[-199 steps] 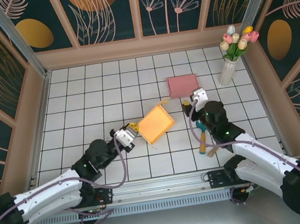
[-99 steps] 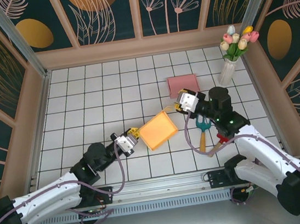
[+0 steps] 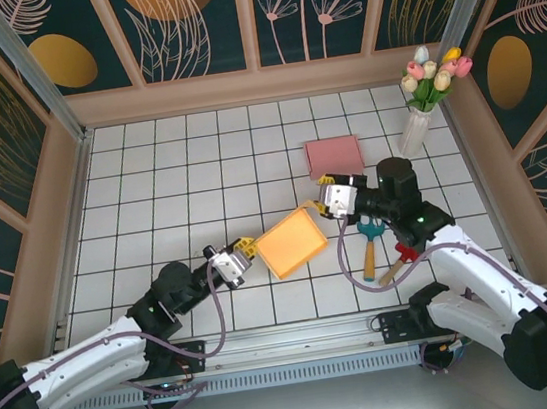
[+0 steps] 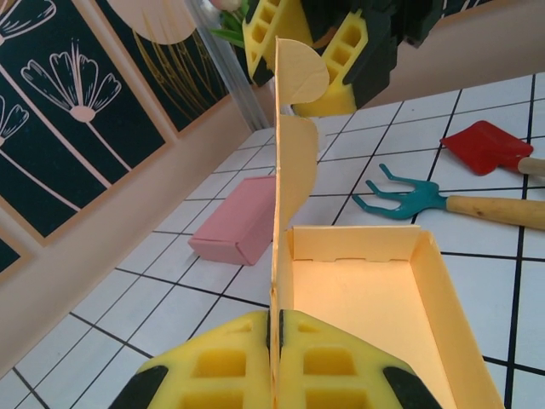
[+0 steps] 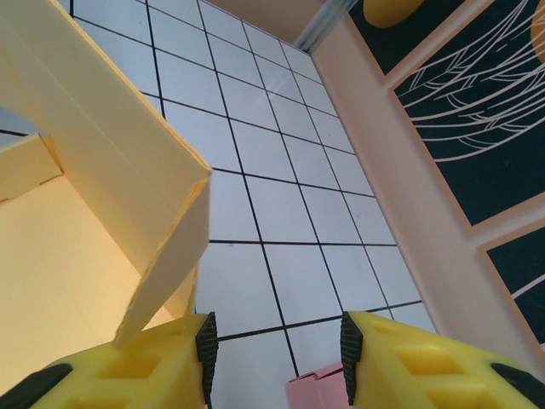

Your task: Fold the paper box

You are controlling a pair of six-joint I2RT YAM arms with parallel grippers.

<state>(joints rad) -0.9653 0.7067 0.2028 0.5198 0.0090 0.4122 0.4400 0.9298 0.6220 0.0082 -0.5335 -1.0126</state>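
**Top external.** The paper box (image 3: 291,243), orange-yellow and open at the top, is held up above the white tiled counter (image 3: 149,180) about mid-way between the two arms. The left tool (image 3: 243,253) is at the box's far-left corner and touches it. The right tool (image 3: 326,205) is at the far-right corner. A pink box (image 3: 334,155) lies beyond the right tool. A teal rake (image 3: 367,227) and a red shovel (image 3: 401,248) lie just right of the paper box. A vase of tulips (image 3: 415,130) stands at the far right. From this height I cannot tell how either tool's jaws stand.

**Left wrist.** The left tool (image 4: 274,341) has its yellow pads together, clamped on the edge of the box's side wall. The wall runs up into an upright flap (image 4: 294,128) with rounded tabs. The box's tray and its inside walls open to the right of that wall. At the top, the right tool (image 4: 311,51) has one yellow finger on each side of the flap's end. The pink box, rake and shovel lie on the tiles behind.

**Right wrist.** The right tool (image 5: 272,341) has its jaws apart, with bare tiles visible in the gap. The flap slants down to the finger at the picture's left (image 5: 145,366) and is not pinched. A corner of the pink box peeks in below.
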